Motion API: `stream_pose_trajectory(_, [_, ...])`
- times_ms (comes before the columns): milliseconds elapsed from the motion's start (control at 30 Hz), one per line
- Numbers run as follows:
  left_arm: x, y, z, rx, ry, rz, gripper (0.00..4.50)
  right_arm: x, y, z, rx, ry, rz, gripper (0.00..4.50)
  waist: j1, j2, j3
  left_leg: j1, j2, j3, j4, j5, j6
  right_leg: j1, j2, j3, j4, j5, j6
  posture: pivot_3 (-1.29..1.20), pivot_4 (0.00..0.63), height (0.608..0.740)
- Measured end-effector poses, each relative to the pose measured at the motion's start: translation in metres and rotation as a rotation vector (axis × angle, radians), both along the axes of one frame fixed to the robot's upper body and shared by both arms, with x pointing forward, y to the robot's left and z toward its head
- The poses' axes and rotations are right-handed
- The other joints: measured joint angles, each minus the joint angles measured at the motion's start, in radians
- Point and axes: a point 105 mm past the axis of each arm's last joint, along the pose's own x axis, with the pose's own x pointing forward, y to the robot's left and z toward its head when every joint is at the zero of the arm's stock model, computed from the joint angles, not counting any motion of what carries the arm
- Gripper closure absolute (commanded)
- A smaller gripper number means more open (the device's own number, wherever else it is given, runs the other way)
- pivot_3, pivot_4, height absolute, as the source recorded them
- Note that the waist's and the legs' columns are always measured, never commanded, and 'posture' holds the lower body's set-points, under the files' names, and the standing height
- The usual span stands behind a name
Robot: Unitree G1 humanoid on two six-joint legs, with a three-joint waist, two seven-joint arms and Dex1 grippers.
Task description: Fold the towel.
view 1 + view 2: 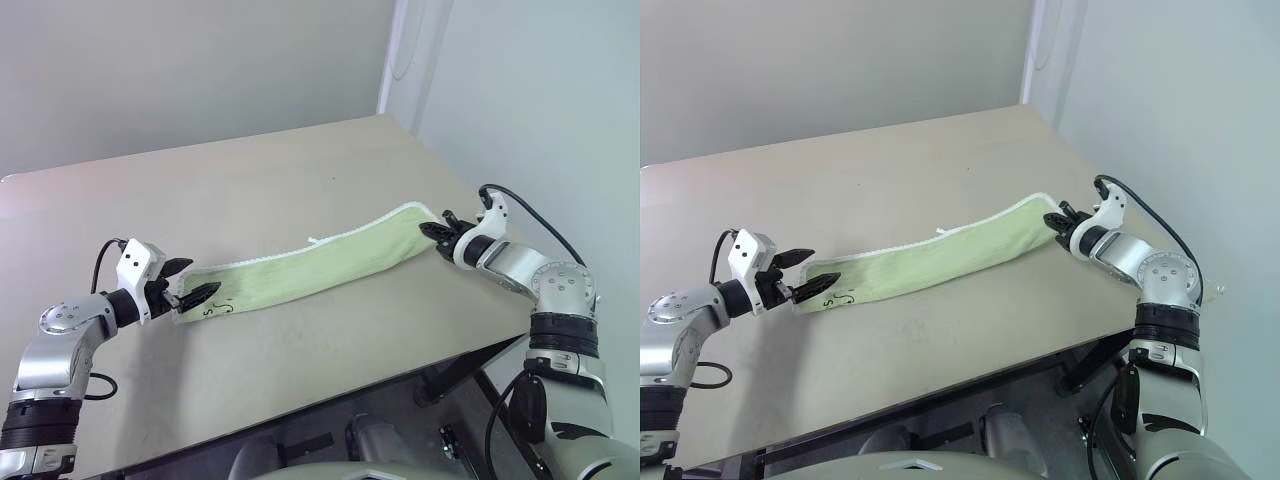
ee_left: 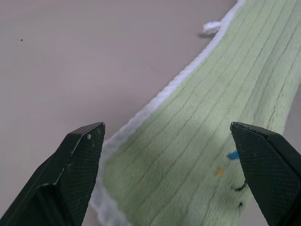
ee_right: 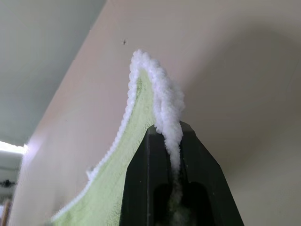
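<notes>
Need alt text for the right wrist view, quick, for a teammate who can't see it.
The right gripper is shut on the white-edged end of the pale green towel, which rises in a peak above its black fingers. Behind lies the beige table.

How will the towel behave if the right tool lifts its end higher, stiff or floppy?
Likely floppy: the towel already drapes from the right tool down to the table. Probably light, since it looks thin. Grip seems secure; its white edging is pinched between shut fingers.
</notes>
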Motion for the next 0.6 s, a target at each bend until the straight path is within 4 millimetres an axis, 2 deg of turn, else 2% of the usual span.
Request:
stream_pose_trajectory(133, [0.002,-0.002,-0.001,-0.009,-0.004,0.011,0.0,-0.004,0.02,-0.003,-0.067,0.009,0.096,4.47,0.0,0.0,0.0,0.0,0.0,0.0,0.0,0.0,0.0,0.0,0.0,0.0,0.0,0.0,0.0,0.0,0.0,0.74])
stream_pose_trajectory(400, [0.002,-0.002,-0.003,-0.012,0.009,0.012,0.0,-0.015,0.06,0.012,-0.149,-0.068,0.268,4.47,0.0,0.0,0.0,0.0,0.0,0.0,0.0,0.0,0.0,0.0,0.0,0.0,0.0,0.0,0.0,0.0,0.0,0.74])
stream_pose_trajectory(600, [0.006,-0.003,0.002,-0.013,-0.004,0.009,0.0,-0.026,0.102,0.005,-0.168,-0.062,0.395,4.47,-0.001,0.0,0.0,0.0,0.0,0.0,0.0,0.0,0.0,0.0,0.0,0.0,0.0,0.0,0.0,0.0,0.0,0.74])
